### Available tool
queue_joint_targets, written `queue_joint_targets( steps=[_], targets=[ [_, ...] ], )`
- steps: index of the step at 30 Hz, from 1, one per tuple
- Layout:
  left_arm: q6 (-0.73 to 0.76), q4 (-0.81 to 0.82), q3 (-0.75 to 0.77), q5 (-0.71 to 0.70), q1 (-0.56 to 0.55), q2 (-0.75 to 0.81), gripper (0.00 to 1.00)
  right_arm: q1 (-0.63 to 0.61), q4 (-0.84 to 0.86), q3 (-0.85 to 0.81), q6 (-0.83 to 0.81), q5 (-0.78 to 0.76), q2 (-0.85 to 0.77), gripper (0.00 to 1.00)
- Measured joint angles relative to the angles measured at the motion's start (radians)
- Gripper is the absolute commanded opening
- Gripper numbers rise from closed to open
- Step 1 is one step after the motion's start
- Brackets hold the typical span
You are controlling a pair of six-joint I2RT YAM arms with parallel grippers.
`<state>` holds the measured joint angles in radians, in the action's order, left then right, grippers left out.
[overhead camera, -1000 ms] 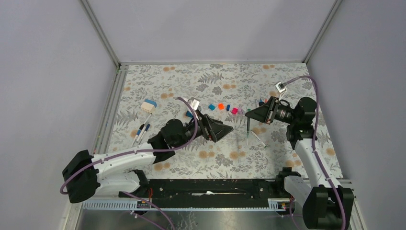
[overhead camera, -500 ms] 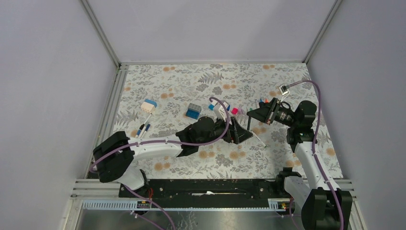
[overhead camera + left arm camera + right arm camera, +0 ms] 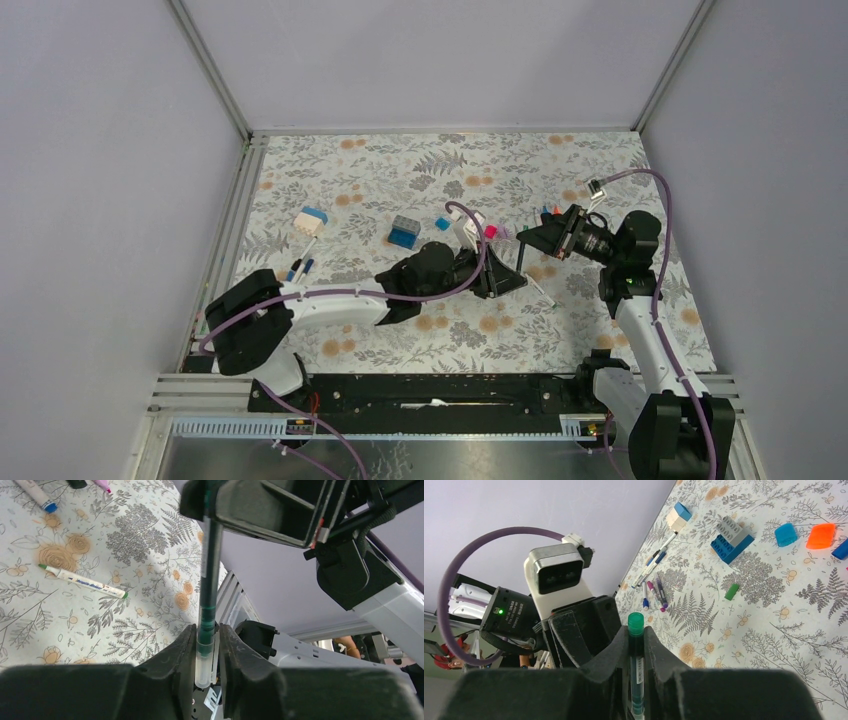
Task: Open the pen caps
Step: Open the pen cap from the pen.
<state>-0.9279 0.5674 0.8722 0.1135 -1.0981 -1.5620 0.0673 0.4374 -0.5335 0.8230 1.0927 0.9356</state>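
My right gripper (image 3: 636, 635) is shut on a dark green pen (image 3: 636, 680) and holds it above the mat, its green end (image 3: 636, 621) sticking out past the fingertips. In the left wrist view the barrel (image 3: 210, 570) runs down from the right gripper (image 3: 260, 505) to a clear pen cap (image 3: 204, 662). My left gripper (image 3: 206, 645) is shut on that cap, one finger on each side. From above, the two grippers (image 3: 510, 278) (image 3: 530, 240) meet right of centre. Loose blue (image 3: 785, 533), orange (image 3: 821, 535) and green (image 3: 731, 591) pieces lie on the mat.
A blue-and-grey block (image 3: 404, 232) and a white-and-blue block (image 3: 311, 220) sit on the floral mat. Several pens (image 3: 298, 270) lie at the left. A white pen with green ends (image 3: 82, 581) lies under the grippers. Grey walls close in the mat.
My left arm has swung right from the mat's middle to the hanging pen, and its jaws went from wide open to shut on the cap. The right gripper has barely moved.
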Motion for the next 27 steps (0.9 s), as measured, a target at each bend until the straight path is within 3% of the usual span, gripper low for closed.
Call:
queue_joint_targets(
  steps=[2,5,7,13,16,18,27],
  targets=[
    [-0.002,0.006,0.009,0.013,0.0,-0.006,0.01,0.001,-0.002,0.0,0.0,-0.002,0.0,0.0],
    [-0.003,0.009,0.016,0.026,-0.002,-0.016,0.0,0.001,-0.003,0.0,-0.002,0.0,0.0,0.0],
    [-0.003,0.009,0.016,0.034,-0.001,-0.017,0.0,0.002,-0.005,0.0,-0.003,0.0,0.0,0.08],
    [0.031,-0.049,0.016,0.042,0.006,-0.003,0.0,0.004,-0.052,-0.011,-0.072,0.033,-0.005,0.68],
    [0.068,-0.133,0.016,0.054,0.026,0.035,0.0,0.011,-0.151,-0.056,-0.191,0.068,-0.02,0.9],
    [0.096,-0.191,0.015,0.082,0.054,0.08,0.0,0.021,-0.248,-0.108,-0.31,0.087,-0.031,0.99],
    [0.203,-0.41,0.026,0.261,0.171,0.204,0.0,0.04,-0.864,-0.369,-1.073,0.097,-0.015,1.0]
  ],
)
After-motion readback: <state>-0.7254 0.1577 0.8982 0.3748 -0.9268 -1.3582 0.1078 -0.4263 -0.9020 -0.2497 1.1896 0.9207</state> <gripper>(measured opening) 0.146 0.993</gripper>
